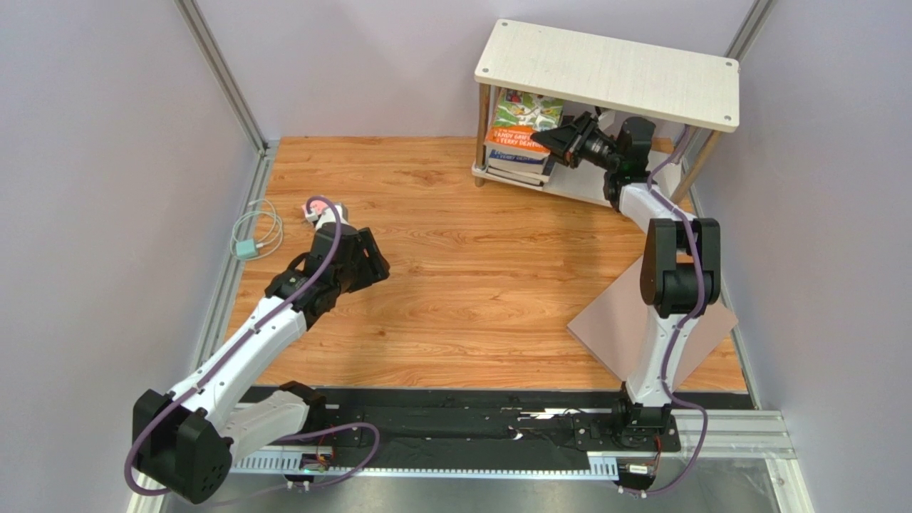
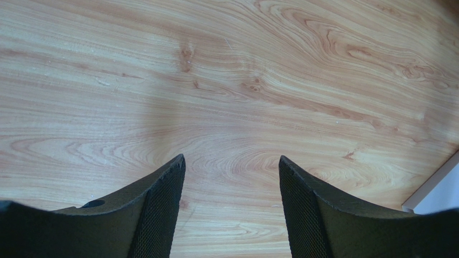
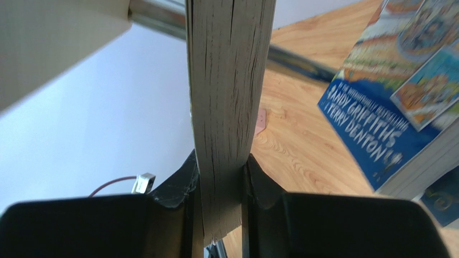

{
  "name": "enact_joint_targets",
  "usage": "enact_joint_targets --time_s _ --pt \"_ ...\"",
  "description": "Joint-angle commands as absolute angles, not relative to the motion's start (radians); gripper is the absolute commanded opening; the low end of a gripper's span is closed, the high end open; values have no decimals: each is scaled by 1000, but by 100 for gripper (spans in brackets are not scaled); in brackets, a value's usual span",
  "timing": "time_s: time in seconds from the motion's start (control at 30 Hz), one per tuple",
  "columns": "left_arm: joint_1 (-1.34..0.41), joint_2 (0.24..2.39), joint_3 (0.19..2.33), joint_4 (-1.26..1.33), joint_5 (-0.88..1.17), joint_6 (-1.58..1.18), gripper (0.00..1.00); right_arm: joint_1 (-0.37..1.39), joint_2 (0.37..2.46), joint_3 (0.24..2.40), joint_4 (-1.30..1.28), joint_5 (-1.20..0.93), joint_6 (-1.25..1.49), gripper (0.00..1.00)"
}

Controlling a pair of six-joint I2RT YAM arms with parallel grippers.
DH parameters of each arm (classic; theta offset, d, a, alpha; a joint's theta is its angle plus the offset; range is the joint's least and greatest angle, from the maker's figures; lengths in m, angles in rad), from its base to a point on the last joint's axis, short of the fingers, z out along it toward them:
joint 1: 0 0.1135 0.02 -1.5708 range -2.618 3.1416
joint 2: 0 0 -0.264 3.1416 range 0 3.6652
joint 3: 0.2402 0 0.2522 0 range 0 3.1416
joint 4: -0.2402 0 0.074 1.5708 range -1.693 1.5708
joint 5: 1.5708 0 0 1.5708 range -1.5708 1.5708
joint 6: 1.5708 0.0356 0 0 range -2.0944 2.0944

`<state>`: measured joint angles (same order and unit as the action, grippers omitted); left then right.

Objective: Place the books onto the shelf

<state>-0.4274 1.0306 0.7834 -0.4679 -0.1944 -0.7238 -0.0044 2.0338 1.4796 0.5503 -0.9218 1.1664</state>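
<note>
**Right gripper.** The right gripper [image 3: 221,172] is clamped on a paperback [image 3: 226,80], with one jaw on each cover near the book's end. The page block runs up the centre of the wrist view.

**Location.** In the overhead view, this arm reaches under the top board of the shelf [image 1: 610,70] at the upper right. It is just beside the stack of books [image 1: 521,134] on the lower board. A blue-covered book [image 3: 388,123] on that stack fills the right of the wrist view.

**Left gripper.** The left gripper [image 2: 231,166] is spread wide and holds nothing. It hangs over the bare table [image 1: 482,267] at centre left.

**Handling.**
- The paperback is probably light.
- It is likely stiff edge-on but bends across its flat face.
- The covers look glossy, so it may slip under a light pinch.
- Because it is gripped at one end, the free end can sag or swing.
- The pages show gaps and may fan open.
- A hold close to the spine, squeezing both covers, is likely the most secure.
</note>
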Motion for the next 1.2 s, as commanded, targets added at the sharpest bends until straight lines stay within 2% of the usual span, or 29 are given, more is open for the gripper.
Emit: enact_joint_targets --time_s 0.0,0.27,0.53,0.8,0.9,1.0,1.03,1.17 --pt "-428 1000 775 -443 -193 -693 70 -37 2100 1630 534 -930 1150 1" --pt "-428 986 733 -446 -196 -689 69 -40 2250 1808 477 -933 1181 2" --pt "-428 968 726 -439 -184 -684 69 -40 2272 1806 414 -928 1138 5" --pt "-428 976 721 -436 -164 -686 68 -40 2281 1850 235 -917 1032 9" --pt "-428 971 715 -431 -156 -686 68 -40 2290 1873 190 -911 1020 15" --pt "-428 963 709 -431 -156 -687 68 -40 2295 1882 158 -904 1008 34" --pt "-428 960 709 -428 -155 -687 68 -40 2290 1879 152 -896 1002 46" --pt "-428 951 709 -426 -152 -686 68 -40 2263 1839 100 -864 970 64"
